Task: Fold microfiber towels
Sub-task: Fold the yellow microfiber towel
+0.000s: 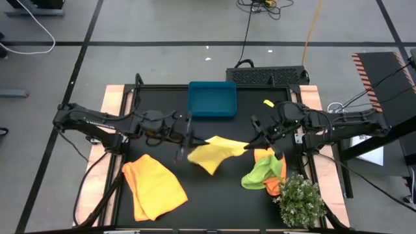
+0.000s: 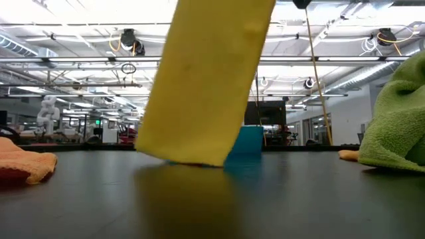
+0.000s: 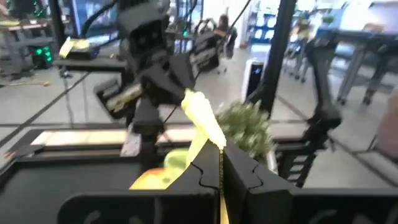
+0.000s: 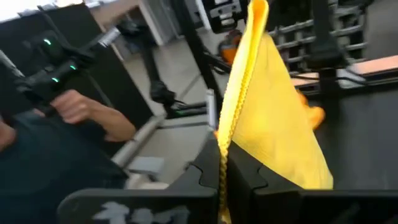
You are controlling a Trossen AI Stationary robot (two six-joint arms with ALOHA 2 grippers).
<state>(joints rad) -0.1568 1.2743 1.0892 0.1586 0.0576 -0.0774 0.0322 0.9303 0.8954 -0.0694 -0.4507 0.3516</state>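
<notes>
High view: left end effector (image 1: pixel 186 139) and right end effector (image 1: pixel 250 144) each clenched on an opposite corner of the yellow towel (image 1: pixel 214 154), which is lifted between them over the middle of the dark surface (image 1: pixel 162 110). The towel sags from both grips; its lower edge hangs toward the surface.

Left wrist view: left end effector (image 3: pixel 221 163) pinches a thin yellow edge between closed fingers; the towel (image 3: pixel 204 118) runs forward to the right arm's end effector beyond.

Right wrist view: right end effector (image 4: pixel 222 163) pinches the towel (image 4: pixel 273 118) edge-on; a person's hand (image 4: pixel 84 112) shows in the room behind.

Low view: yellow towel (image 2: pixel 206 79) hangs as a tilted sheet, lower edge at or just above the surface; cannot tell which. Teal tray (image 2: pixel 247 143) behind it.

Other items, high view:
- Orange towel (image 1: pixel 153 185) lies spread on the surface, near side of the left end effector.
- Green towel (image 1: pixel 260 174) bunched over a second orange towel (image 1: pixel 278 170), just beside the right end effector, next to the plant (image 1: pixel 299 201).
- Tray (image 1: pixel 212 99) beyond both end effectors.
</notes>
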